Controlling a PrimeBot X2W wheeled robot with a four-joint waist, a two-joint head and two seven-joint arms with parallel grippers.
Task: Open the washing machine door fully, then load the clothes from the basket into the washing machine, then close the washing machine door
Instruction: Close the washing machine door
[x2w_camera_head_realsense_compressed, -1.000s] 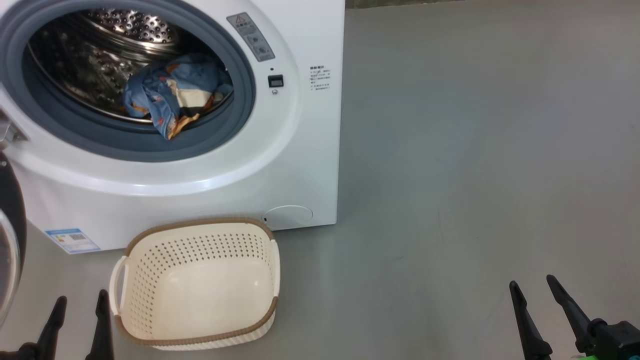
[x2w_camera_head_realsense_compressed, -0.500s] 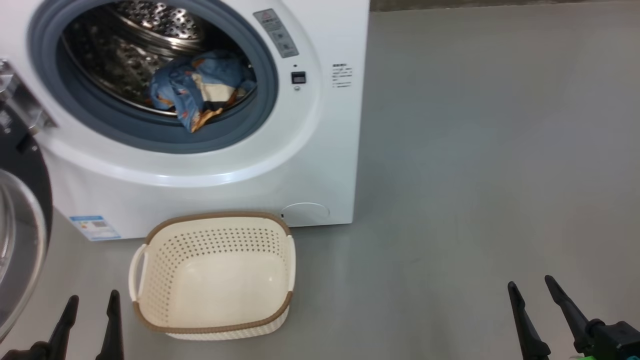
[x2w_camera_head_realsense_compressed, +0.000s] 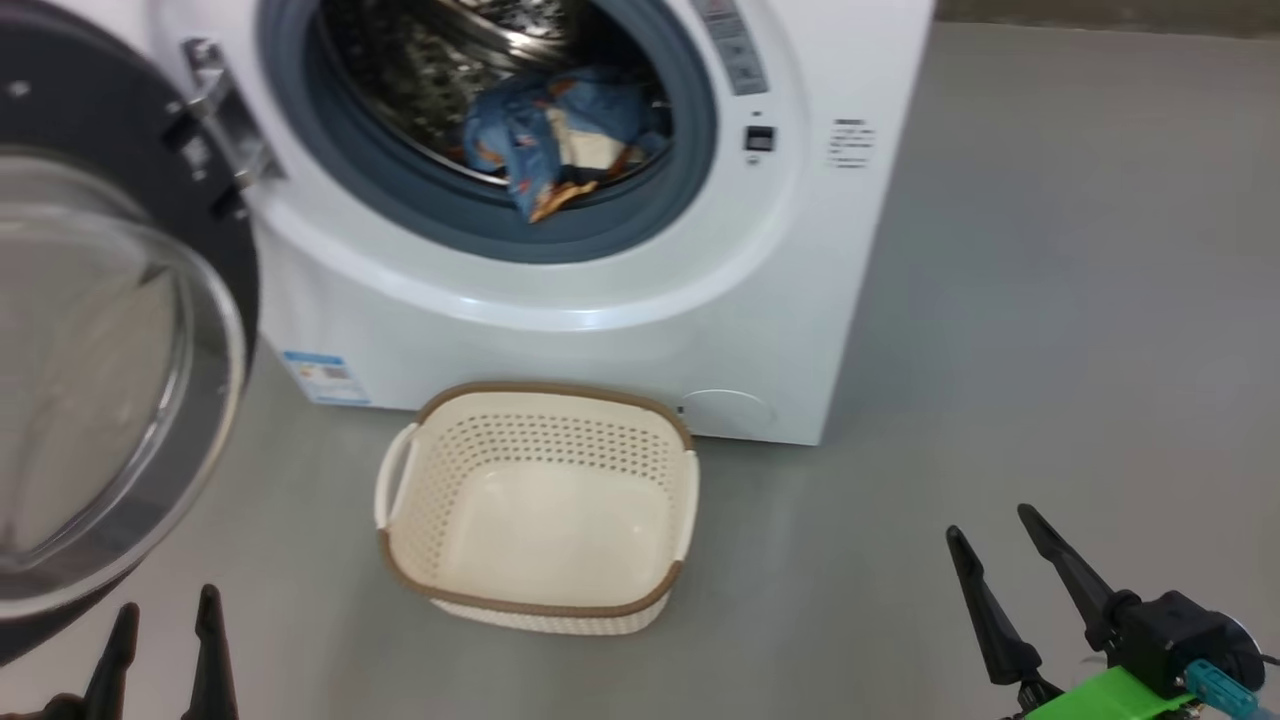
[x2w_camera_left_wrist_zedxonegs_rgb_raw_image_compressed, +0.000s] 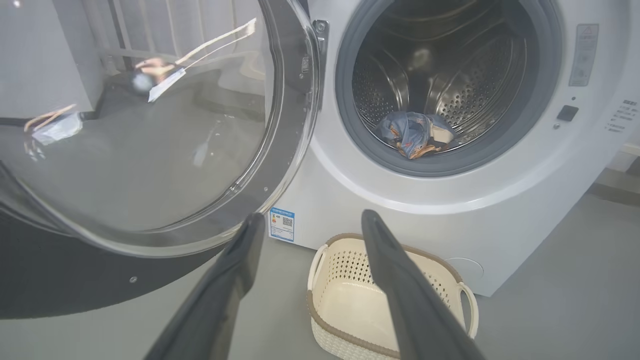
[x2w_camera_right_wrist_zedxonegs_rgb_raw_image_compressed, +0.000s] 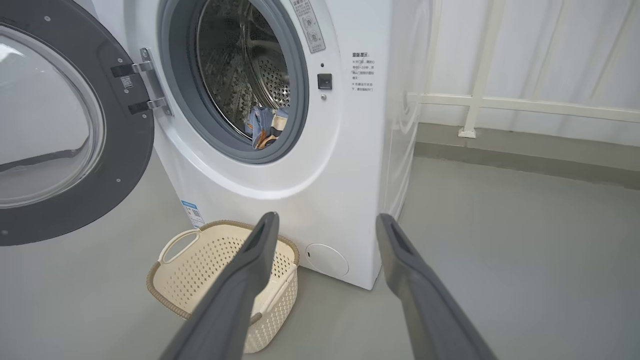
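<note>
The white washing machine stands with its round black-rimmed door swung wide to the left on its hinge. The blue printed clothes lie inside the steel drum, one fold reaching the grey gasket. On the floor in front, the cream basket holds nothing. My left gripper is open at the lower left, below the door's glass. My right gripper is open over bare floor, right of the basket. The left wrist view has the door, clothes and basket beyond my left gripper.
Grey floor stretches wide to the right of the machine. A white rail and pale curtain run along the wall behind. In the right wrist view the door juts out at the left, beyond my right gripper.
The whole head view has shifted right, so the camera has turned left and more of the open door shows. Both grippers stay open and empty.
</note>
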